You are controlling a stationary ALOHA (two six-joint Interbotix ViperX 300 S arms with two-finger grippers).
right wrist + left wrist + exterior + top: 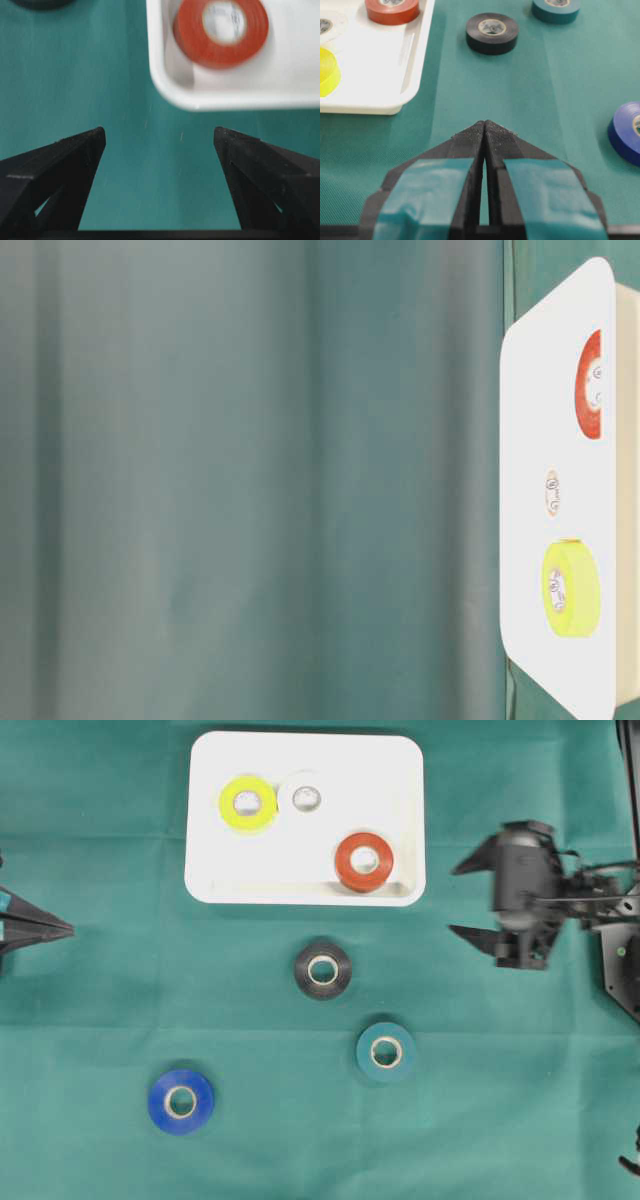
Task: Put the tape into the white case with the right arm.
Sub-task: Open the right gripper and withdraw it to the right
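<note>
your right gripper [462,898] is wide apart and holds nothing, just right of the white case [305,885]. your left gripper [484,126] is pinched together. the black tape [322,969] lies just below the case.

Green cloth [100,1020] covered the tabletop, flat, with faint fold lines. In the table-level view a blurred grey-green backdrop [250,480] with vertical creases filled most of the frame. Nothing else apart from the task's things lay on the cloth.

Matt green cloth table cover [100,1020]; smooth glossy white plastic case [205,820]; rough matt black hand [484,131].
</note>
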